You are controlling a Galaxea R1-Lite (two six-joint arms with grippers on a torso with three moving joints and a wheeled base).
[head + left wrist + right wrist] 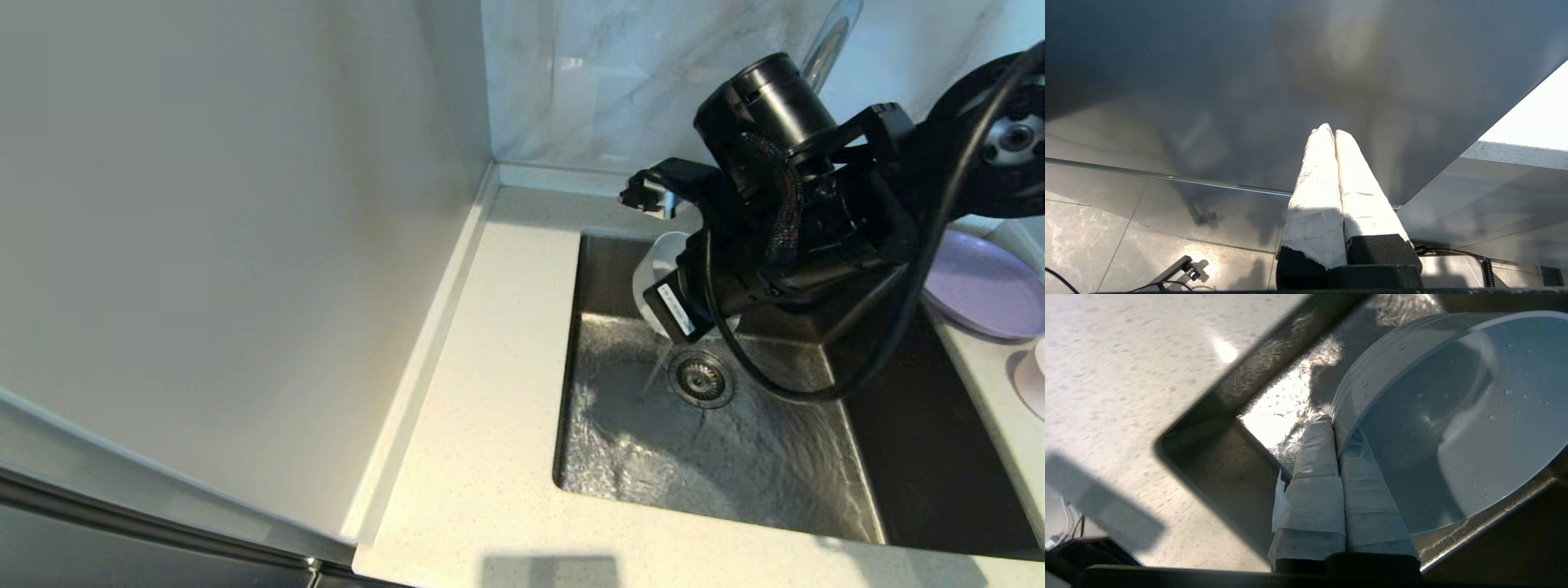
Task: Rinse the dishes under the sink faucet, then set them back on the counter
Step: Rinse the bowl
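My right gripper (1336, 424) is shut on the rim of the pale cup (1453, 416), one finger inside and one outside. The cup (657, 261) is tilted over the back of the sink (620, 457), its inside dotted with drops. A thin stream of water (657, 371) falls below it beside the drain strainer (700, 378). The chrome faucet (829, 41) shows only at its top, behind my right arm. The lavender plate (980, 286) lies on the counter to the right of the sink. My left gripper (1331, 130) is shut and empty, parked low by a cabinet front.
The speckled counter (490, 392) runs along the sink's left and front, ending at a white side wall (245, 245). A pale round object (1033, 380) sits cut off at the right edge, near the plate. Marbled tiles (588, 82) back the sink.
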